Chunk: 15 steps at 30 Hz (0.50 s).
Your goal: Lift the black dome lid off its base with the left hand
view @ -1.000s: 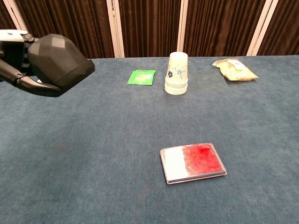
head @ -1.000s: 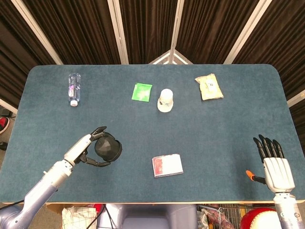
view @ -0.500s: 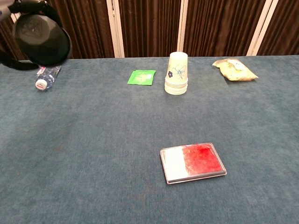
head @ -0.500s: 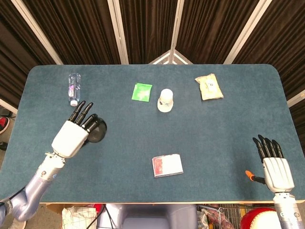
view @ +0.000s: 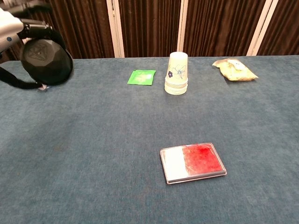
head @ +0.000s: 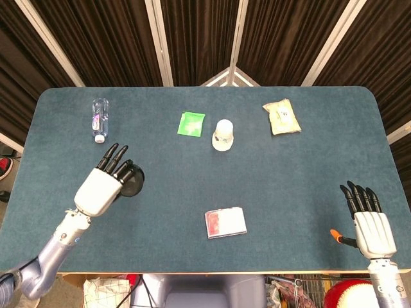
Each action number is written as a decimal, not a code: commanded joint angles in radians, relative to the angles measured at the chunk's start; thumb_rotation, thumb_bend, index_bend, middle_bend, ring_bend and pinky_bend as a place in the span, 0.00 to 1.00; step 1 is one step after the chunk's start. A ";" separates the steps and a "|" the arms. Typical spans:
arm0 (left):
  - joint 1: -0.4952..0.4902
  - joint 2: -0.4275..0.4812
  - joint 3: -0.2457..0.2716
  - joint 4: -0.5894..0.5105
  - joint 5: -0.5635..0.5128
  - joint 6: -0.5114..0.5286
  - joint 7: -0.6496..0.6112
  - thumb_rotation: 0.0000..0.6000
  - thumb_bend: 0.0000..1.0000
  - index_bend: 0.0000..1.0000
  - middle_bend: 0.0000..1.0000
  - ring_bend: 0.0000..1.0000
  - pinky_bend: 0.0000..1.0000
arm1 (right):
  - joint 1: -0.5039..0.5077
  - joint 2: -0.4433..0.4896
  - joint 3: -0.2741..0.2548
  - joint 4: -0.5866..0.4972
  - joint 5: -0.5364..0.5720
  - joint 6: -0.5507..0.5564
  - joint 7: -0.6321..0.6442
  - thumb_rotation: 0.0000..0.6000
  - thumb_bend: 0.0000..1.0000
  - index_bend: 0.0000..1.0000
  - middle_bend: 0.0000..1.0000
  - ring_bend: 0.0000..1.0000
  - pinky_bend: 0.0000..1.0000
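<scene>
The left hand [head: 97, 190] is raised over the near left part of the blue surface [head: 308, 160], its white back turned up toward the head camera and its fingers [head: 114, 158] extended forward. The black dome lid [view: 46, 57] is held beneath that palm: the head view shows only a dark crescent of it at the fingertips, while the chest view shows its faceted body tilted, clear of the surface, with dark fingers wrapped under and around it. The left hand is therefore grasping the lid. No base can be made out in either view. A clear water bottle [head: 99, 119] lies on its side beyond the left fingertips, well apart from them. Further to the right of those fingers lie a green packet [head: 191, 123] and, just beside it, an upturned stack of paper cups [view: 177, 73] (floral print visible in the chest view). A tan snack bag [head: 281, 116] lies toward the far right. A red and white card case [view: 192, 162] lies flat near the front edge, between the two hands. The right hand [head: 370, 226] hovers at the near right corner, fingers straight, spread and holding nothing; its thumb is orange-tipped.
</scene>
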<state>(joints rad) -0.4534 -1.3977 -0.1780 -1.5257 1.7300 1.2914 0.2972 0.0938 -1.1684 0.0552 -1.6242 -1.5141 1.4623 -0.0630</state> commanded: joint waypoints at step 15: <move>-0.039 0.092 0.006 -0.120 -0.429 -0.275 -0.266 1.00 0.35 0.55 0.38 0.00 0.00 | 0.000 -0.006 -0.005 0.007 0.000 -0.006 -0.004 1.00 0.15 0.04 0.02 0.03 0.05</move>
<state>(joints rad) -0.4847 -1.2795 -0.1727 -1.6788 1.3145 1.0115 0.0127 0.0929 -1.1734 0.0498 -1.6186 -1.5158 1.4588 -0.0666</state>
